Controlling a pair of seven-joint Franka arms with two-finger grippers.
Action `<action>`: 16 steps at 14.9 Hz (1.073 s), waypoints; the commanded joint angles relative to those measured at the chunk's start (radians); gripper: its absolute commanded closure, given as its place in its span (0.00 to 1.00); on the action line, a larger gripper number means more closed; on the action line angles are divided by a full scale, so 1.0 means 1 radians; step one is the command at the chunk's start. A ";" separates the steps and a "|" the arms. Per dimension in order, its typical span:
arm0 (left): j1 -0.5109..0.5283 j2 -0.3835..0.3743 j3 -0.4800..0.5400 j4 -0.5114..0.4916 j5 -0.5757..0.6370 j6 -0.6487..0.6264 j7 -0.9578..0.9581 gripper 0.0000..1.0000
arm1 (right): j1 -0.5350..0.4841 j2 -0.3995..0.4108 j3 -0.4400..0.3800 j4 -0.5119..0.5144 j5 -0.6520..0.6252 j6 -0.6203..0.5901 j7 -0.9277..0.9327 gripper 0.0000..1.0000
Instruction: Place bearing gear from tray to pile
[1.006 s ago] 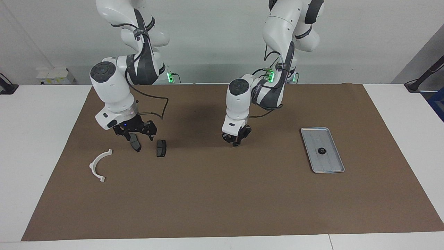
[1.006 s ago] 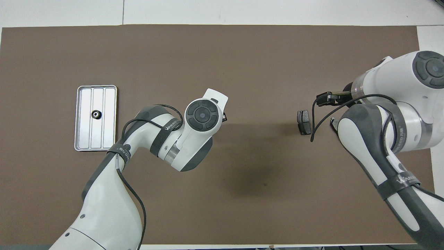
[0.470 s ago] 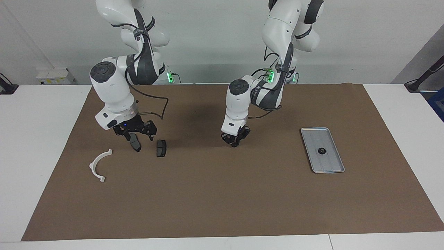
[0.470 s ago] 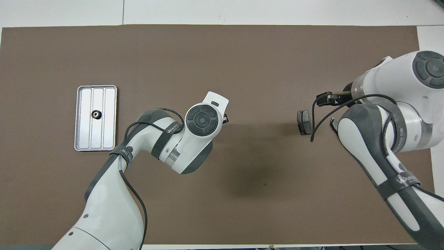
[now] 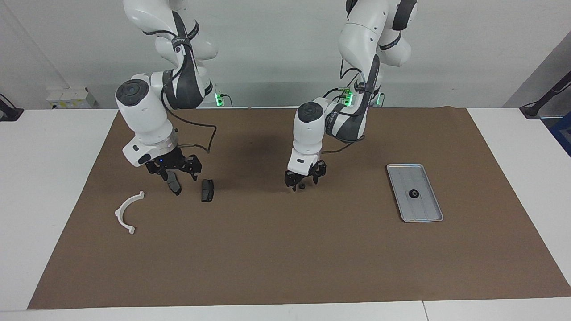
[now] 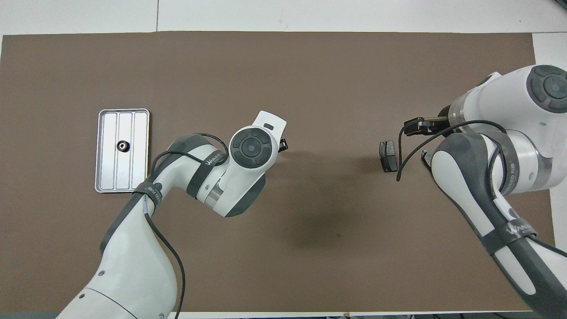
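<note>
While the left pincer [image 5: 304, 183] hangs low over the middle of the brown mat [image 5: 285, 249], its fingers stand apart, and a small dark part [image 5: 302, 185] lies on the mat between the fingertips, not gripped. Whether that part touches either finger cannot be told. In the overhead view the left arm's wrist covers nearly all of this pincer and the small part.

At the left arm's end of the desk [image 5: 53, 178] the silver tray [image 5: 428, 211] lies flat on the mat, and one bearing gear [image 5: 413, 194] rests on it near its middle.

Toward the right arm's end, the right pincer [image 5: 173, 180] hovers with its fingers spread wide, high above one dark grey pad [image 5: 175, 186] of the pile. A second dark grey pad [image 5: 207, 190] lies just beside the first, toward the middle of the mat. A white semicircular bracket [image 5: 127, 211] lies farther from the robots than both pads and nearer the end of the mat, apart from them.
</note>
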 commanded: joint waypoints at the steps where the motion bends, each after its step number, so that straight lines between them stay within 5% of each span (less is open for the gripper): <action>1: 0.159 -0.089 -0.005 0.007 0.021 -0.067 0.183 0.08 | 0.000 -0.002 0.000 -0.007 0.028 -0.004 0.011 0.00; 8: 0.542 -0.141 -0.005 0.012 -0.103 -0.148 0.812 0.09 | 0.221 0.030 0.000 0.004 0.016 0.019 0.417 0.00; 16: 0.613 -0.159 -0.001 -0.158 -0.106 -0.058 0.908 0.09 | 0.494 0.239 -0.003 0.219 -0.064 -0.006 0.879 0.00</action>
